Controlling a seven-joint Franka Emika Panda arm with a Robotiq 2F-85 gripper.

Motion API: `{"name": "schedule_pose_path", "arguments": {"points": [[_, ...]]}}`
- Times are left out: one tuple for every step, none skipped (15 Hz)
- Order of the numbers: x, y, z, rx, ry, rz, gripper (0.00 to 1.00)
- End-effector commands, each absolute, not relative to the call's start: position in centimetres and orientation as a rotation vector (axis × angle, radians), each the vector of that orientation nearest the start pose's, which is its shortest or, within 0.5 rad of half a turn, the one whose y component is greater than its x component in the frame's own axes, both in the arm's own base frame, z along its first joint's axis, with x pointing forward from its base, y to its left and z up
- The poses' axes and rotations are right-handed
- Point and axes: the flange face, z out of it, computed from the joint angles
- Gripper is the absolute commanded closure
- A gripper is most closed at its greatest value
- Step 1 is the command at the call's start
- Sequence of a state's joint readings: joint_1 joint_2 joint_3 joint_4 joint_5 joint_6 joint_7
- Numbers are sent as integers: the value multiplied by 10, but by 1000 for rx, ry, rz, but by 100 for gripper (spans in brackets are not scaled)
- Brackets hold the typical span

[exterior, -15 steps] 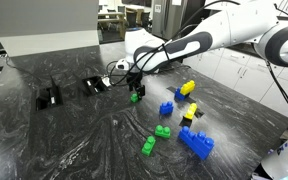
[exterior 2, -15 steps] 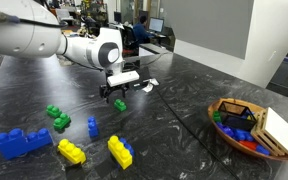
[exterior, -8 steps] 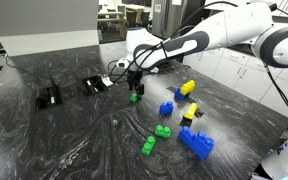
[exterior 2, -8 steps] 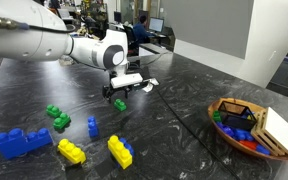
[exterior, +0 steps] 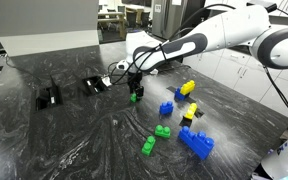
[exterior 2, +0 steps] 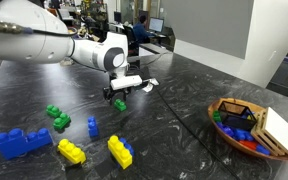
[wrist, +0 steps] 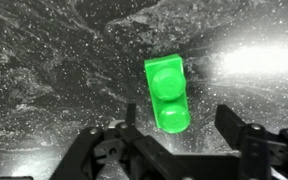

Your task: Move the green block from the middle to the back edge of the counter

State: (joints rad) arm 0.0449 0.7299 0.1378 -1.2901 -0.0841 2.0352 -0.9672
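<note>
A white robot arm [exterior: 199, 40] reached low over a dark, white-veined stone table [exterior: 64, 140], its jaws pointing straight down just above the small green block [exterior: 134, 97]. In both exterior views the green block [exterior 2: 119, 104] lay in the middle stretch of the table, well apart from a large blue brick [exterior: 196, 143] and the other coloured bricks scattered nearer the front. The wrist view looked down on the block [wrist: 167, 93], which lay flat on the table with its studs facing up. The two dark jaws stood apart at the bottom of that picture, one to each side, and neither touched the block. The jaws held nothing. Judging by this, the step in hand was the approach to the grasp, and the carry had not begun. The next move would call for a short drop until the jaws straddled the block, then a close across its narrow sides. After that would come a lift clear of the table and a carry to the back edge, away from the other bricks.
</note>
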Motion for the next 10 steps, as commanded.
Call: {"name": "schedule_pose_path", "arguments": {"points": [[740, 106, 320, -2610, -1678, -42, 47], [740, 106, 320, -2608, -1675, -44, 55], [741, 106, 320, -2607, -1671, -49, 60], [741, 107, 321, -2608, -1667, -52, 69], [741, 107, 324, -2614, -1669, -57, 74], [740, 107, 328, -2614, -1674, -65, 83], [740, 107, 333, -2614, -1678, -73, 88], [740, 107, 338, -2621, -1680, -77, 91], [740, 108, 345, -2627, -1684, -86, 91], [740, 107, 349, -2631, -1685, -94, 91]]}}
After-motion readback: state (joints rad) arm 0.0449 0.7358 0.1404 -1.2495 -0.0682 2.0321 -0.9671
